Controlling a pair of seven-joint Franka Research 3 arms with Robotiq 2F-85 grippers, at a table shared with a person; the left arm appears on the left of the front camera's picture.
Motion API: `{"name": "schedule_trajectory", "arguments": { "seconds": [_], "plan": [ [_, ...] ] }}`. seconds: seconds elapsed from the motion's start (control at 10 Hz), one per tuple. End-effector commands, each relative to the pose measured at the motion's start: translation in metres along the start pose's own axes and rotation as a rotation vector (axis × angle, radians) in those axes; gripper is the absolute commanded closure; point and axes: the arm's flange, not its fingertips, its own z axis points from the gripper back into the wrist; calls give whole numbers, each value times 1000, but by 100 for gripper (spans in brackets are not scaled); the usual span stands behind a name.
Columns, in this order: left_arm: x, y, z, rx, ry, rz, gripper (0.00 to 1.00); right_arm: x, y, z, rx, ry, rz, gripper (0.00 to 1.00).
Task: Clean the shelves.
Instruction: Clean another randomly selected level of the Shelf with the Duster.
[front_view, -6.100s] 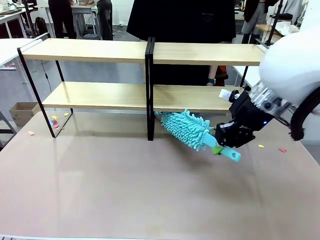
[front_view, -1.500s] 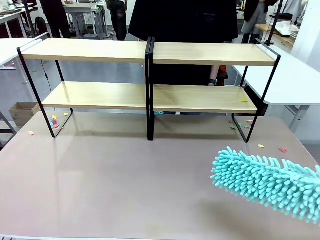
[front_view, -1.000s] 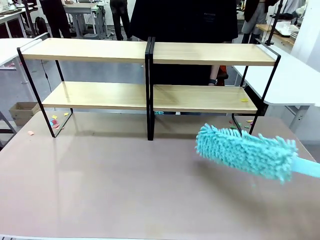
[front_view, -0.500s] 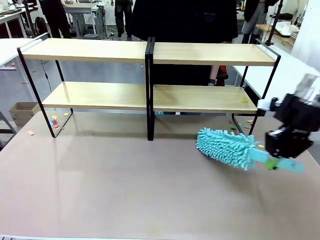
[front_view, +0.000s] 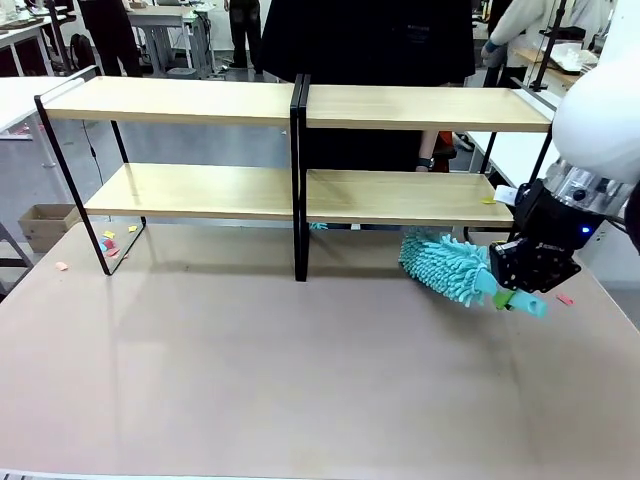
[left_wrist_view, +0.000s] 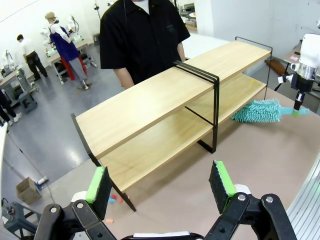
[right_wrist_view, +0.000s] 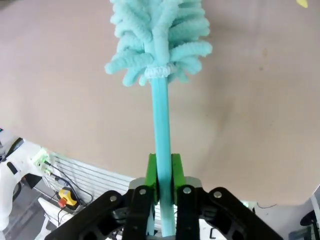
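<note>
Right gripper (front_view: 522, 283), clamped on the duster (front_view: 447, 268) handle, angles its head under the shelves' (front_view: 300, 195) lower board for sweeping; left gripper (left_wrist_view: 160, 182) waits, fingers apart.

Right gripper (front_view: 522, 288) low at the front view's right side, pads clamped tight on a thin handle (seen lengthwise in its wrist view), white arm reaching in from above right. Left gripper (left_wrist_view: 161, 184) raised high, green-padded fingers (left_wrist_view: 98, 184) spread wide apart, holding nothing.
</note>
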Motion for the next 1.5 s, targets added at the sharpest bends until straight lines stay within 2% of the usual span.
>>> {"name": "schedule_trajectory", "arguments": {
  "seconds": [0.0,0.4,0.6,0.7,0.8,1.0,1.2,1.4],
  "plan": [
    [-2,0,-1,5,-1,-2,0,6,-4,-17,-76,-50,-60,87],
    [-2,0,-1,5,-1,-2,0,20,-25,-38,-164,-74,-31,87],
    [-2,0,-1,5,-1,-2,0,14,-28,-33,-347,-80,-114,87],
    [-2,0,-1,5,-1,-2,0,7,-23,-30,-488,-93,-153,87],
    [-2,0,-1,5,-1,-2,0,2,-16,-32,-564,-128,-166,87],
    [-2,0,-1,5,-1,-2,0,-12,1,-37,-537,-248,-106,87],
    [-2,0,-1,5,-1,-2,0,-27,12,-42,-525,-278,-48,87],
    [-2,0,-1,5,-1,-2,0,-38,33,-53,-512,-259,10,87]
  ]
}}
